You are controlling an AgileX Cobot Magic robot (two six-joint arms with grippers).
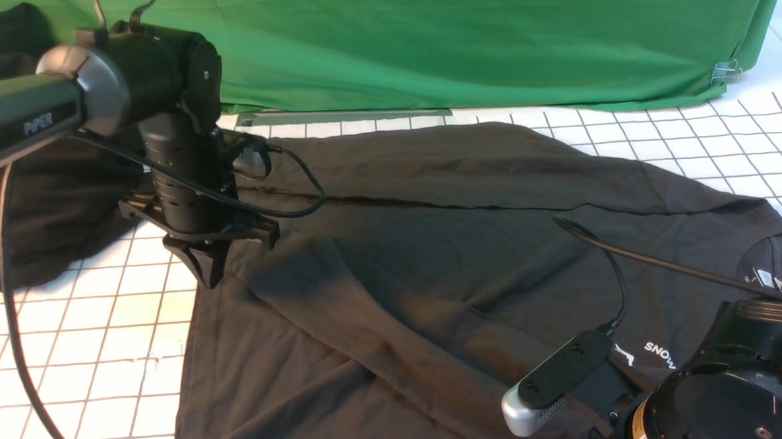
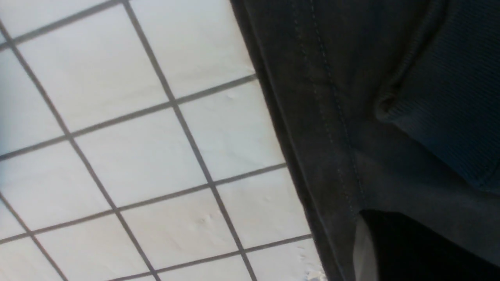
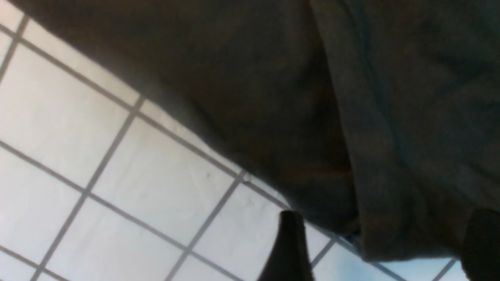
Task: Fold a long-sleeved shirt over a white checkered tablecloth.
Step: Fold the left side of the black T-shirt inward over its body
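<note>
The long-sleeved shirt lies spread across the white checkered tablecloth, its neck label and white SNOW print toward the right. My left gripper points down at the shirt's left edge and is shut just above the cloth there. In the left wrist view the stitched hem of the shirt runs up to the closed gripper above the tablecloth. In the front view the right gripper is out of frame. In the right wrist view that gripper is open, a folded edge of the shirt between its fingers, over the tablecloth.
Bright green fabric hangs across the back. A black lumpy heap of cloth sits at the far left behind the left arm. A camera cable arches over the shirt near the right arm.
</note>
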